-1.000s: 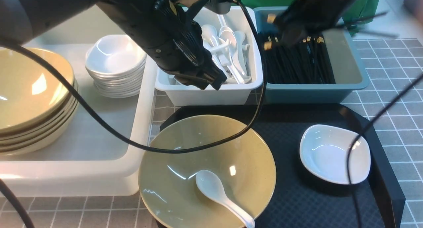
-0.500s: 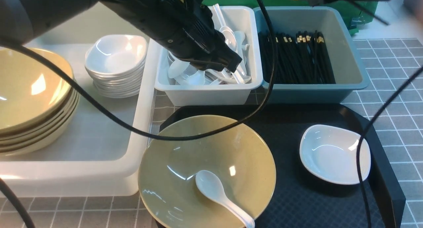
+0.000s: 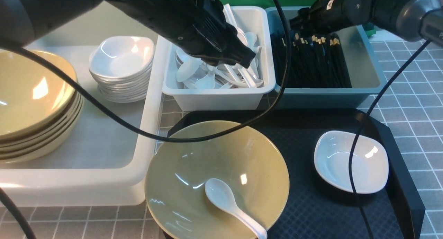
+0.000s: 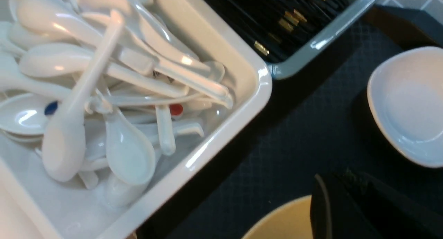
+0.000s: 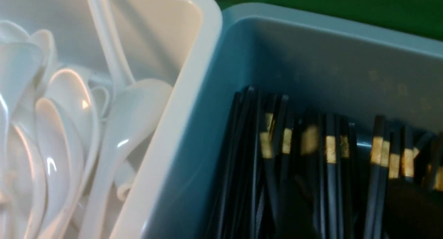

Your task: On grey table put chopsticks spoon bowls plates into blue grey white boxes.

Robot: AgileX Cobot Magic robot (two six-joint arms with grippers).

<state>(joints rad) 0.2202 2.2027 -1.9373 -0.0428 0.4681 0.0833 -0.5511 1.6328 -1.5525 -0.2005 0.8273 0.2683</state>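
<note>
A yellow bowl (image 3: 242,156) sits on the black tray with a white spoon (image 3: 228,204) lying in it. A small white plate (image 3: 351,161) sits on the tray at the right. My left gripper (image 3: 243,61) hovers over the white bin (image 3: 218,95) of spoons, its jaws together and empty; in the left wrist view it (image 4: 346,183) is a dark mass. My right gripper (image 3: 298,23) is low over the far end of the teal bin (image 3: 328,93), above the black chopsticks (image 3: 311,64). In the right wrist view it (image 5: 349,207) has its fingers apart over the chopsticks (image 5: 328,156).
The translucent white tub (image 3: 104,183) at the left holds a stack of yellow bowls (image 3: 31,104) and a stack of white plates (image 3: 121,67). The black tray (image 3: 311,214) lies in front of the bins. Black cables (image 3: 114,130) hang over the scene. The grey table (image 3: 415,93) shows at the right.
My left gripper has moved up and right from the near end of the spoon bin. My right gripper rose with sticks jutting out, then came down at the teal bin's far end; no sticks jut out now.
</note>
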